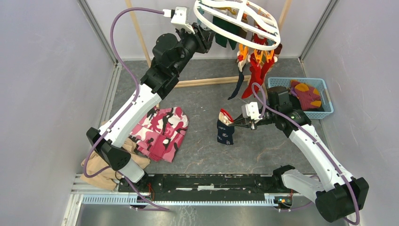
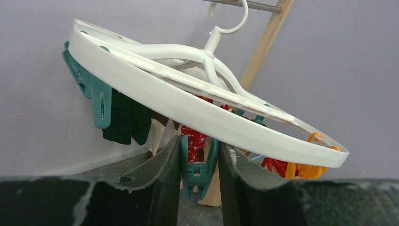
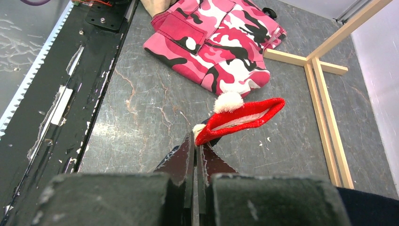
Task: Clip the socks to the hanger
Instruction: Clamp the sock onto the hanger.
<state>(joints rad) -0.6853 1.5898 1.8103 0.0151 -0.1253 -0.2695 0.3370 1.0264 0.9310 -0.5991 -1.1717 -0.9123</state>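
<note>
Right wrist | right hand (image 3: 195,141) clamped on sock (image 3: 244,115) | left hand (image 2: 200,146) pinches teal clip (image 2: 200,172) under hanger (image 2: 188,106)

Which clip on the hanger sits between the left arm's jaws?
The teal clip under the hanger's near rim; the other teal clip hangs further left, the orange clips right.

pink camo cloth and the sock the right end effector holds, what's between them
Only bare grey tabletop lies between pink camo cloth and sock, clear in the top external view.
</note>
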